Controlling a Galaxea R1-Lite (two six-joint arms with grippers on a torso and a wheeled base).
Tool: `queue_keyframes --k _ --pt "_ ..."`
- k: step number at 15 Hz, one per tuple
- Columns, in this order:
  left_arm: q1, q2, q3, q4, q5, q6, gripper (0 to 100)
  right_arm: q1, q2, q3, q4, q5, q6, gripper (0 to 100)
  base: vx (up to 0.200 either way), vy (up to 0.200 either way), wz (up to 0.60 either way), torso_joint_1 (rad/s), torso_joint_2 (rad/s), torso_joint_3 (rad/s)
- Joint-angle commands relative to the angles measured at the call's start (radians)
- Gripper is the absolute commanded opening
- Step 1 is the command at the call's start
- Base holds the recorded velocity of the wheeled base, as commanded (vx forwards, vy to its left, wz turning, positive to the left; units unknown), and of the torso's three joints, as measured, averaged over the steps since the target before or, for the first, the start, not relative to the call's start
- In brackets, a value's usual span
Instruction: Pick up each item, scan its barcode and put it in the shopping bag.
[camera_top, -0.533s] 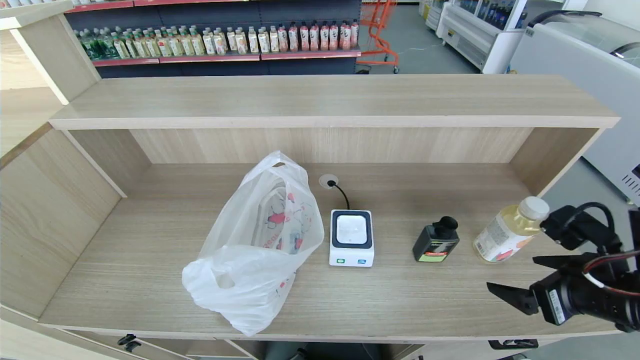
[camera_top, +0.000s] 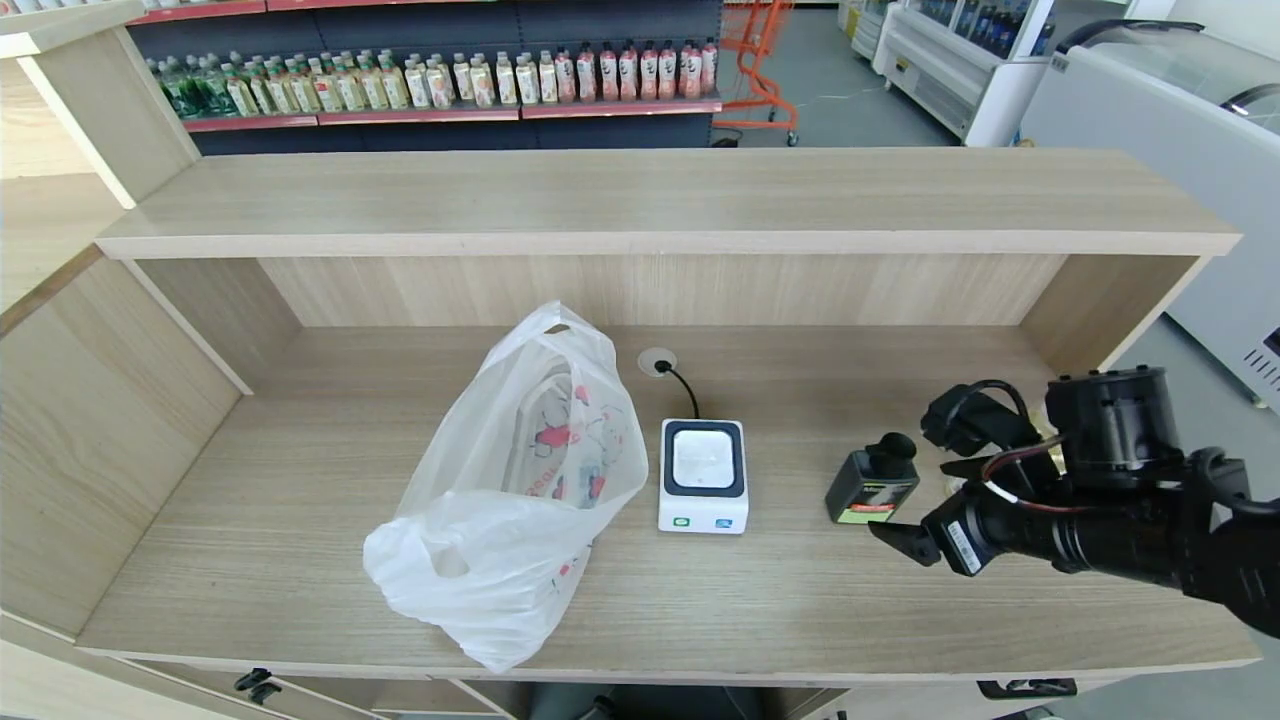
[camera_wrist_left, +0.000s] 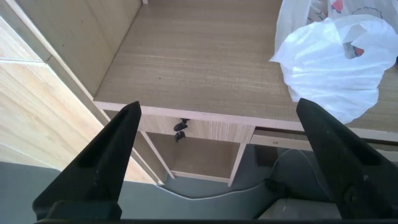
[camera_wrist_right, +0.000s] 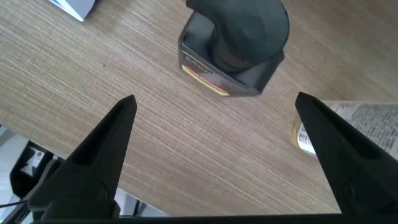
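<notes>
We see the right gripper (camera_wrist_right: 214, 104) spread wide and empty over the counter (camera_top: 300, 500) | black bottle (camera_wrist_right: 235, 46) upright just ahead of its fingertips, untouched | juice bottle (camera_wrist_right: 367, 118) beside one finger | scanner (camera_top: 703, 475) and bag (camera_top: 520, 490) beyond the black bottle | left gripper (camera_wrist_left: 217, 104) spread, empty, bag near one finger.

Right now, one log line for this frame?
right gripper: open, facing black bottle, not touching | left gripper: open, past counter front edge, near bag | black bottle: upright, ungrasped
</notes>
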Motion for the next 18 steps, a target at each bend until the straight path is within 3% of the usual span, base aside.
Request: queue_keyframes --k 1,10,12,13,18 --pt "0.0 0.0 0.0 0.0 0.001 0.0 100 0.026 0.085 -0.067 0.0 0.0 -0.001 100 0.0 0.0 0.0 0.0 0.0 0.0" --pt "0.0 0.0 0.0 0.0 0.001 0.0 100 0.066 0.224 -0.192 -0.005 -0.001 -0.001 100 0.0 0.0 0.0 0.0 0.0 0.0" --pt "0.0 0.0 0.0 0.0 0.001 0.0 100 0.078 0.239 -0.175 -0.06 0.002 0.001 100 0.0 0.0 0.0 0.0 0.0 0.0" --pt "0.0 0.0 0.0 0.0 0.001 0.0 100 0.08 0.242 -0.173 -0.072 -0.001 -0.001 0 0.0 0.0 0.0 0.0 0.0 0.0" --pt "0.0 0.0 0.0 0.0 0.001 0.0 100 0.087 0.233 -0.144 -0.097 -0.001 0.001 0 0.0 0.0 0.0 0.0 0.0 0.0"
